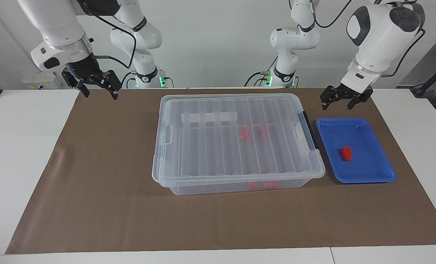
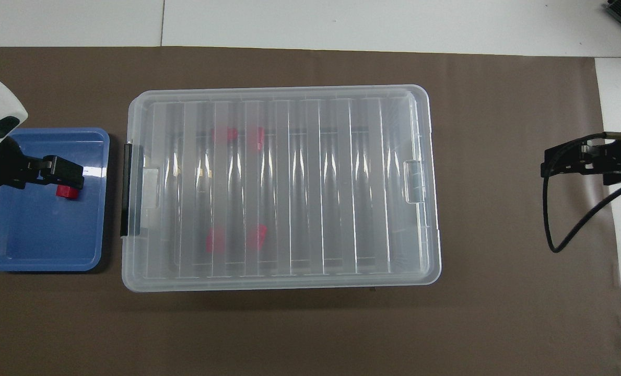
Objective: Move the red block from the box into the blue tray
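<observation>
The red block [image 1: 346, 153] lies in the bright blue tray [image 1: 372, 172]. The box [image 1: 188, 161] is clear, its lid ribbed. The mat [image 1: 93, 205] is brown.

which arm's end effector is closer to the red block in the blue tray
Left. The left end effector hangs above the blue tray holding the red block; the right end effector waits past the box.

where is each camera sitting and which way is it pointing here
Facing view: high across the table, looking at the robots; both arms show only in part, left gripper raised by the blue tray, right gripper over the mat.
Overhead view: above the robots' end, looking steeply down; only the grippers and wrists show.
Shared: the box, the tray and the red block in it.
</observation>
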`<control>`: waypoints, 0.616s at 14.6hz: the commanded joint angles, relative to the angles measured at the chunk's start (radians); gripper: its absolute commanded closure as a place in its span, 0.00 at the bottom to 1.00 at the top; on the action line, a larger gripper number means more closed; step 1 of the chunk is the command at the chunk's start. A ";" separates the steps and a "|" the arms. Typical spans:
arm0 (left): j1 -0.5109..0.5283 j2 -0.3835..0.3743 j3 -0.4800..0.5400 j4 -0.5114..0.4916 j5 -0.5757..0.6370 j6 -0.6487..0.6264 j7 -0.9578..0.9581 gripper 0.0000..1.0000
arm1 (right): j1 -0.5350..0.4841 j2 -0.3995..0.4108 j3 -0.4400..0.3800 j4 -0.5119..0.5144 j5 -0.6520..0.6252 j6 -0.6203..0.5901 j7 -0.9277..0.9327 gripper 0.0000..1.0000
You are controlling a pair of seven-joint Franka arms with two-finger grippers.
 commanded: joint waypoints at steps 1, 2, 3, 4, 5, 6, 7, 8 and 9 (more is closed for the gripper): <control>-0.031 0.014 0.034 0.038 -0.009 -0.049 -0.012 0.00 | -0.008 -0.006 0.006 0.008 -0.017 -0.005 0.025 0.00; -0.023 0.002 0.036 0.033 -0.009 -0.037 -0.009 0.00 | -0.008 -0.006 0.008 0.008 -0.017 -0.006 0.023 0.00; -0.025 0.002 0.046 0.027 -0.009 -0.022 -0.006 0.00 | -0.008 -0.007 0.008 0.008 -0.017 -0.009 0.023 0.00; -0.031 0.009 0.063 0.024 -0.009 -0.026 -0.003 0.00 | -0.008 -0.007 0.008 0.008 -0.016 -0.012 0.023 0.00; -0.034 0.014 0.066 0.033 -0.009 -0.028 -0.003 0.00 | -0.008 -0.007 0.009 0.008 -0.016 -0.012 0.023 0.00; -0.034 0.010 0.063 0.032 -0.009 -0.022 -0.005 0.00 | -0.008 -0.007 0.010 0.008 -0.013 -0.011 0.023 0.00; -0.029 0.003 0.059 0.030 -0.009 -0.031 0.000 0.00 | -0.008 -0.007 0.011 0.010 -0.012 -0.009 0.023 0.00; -0.029 0.003 0.063 0.039 -0.009 -0.064 0.003 0.00 | -0.005 -0.007 0.011 0.019 -0.011 -0.009 0.023 0.00; -0.029 0.002 0.060 0.050 -0.009 -0.098 0.003 0.00 | -0.006 -0.007 0.010 0.019 -0.008 -0.012 0.023 0.00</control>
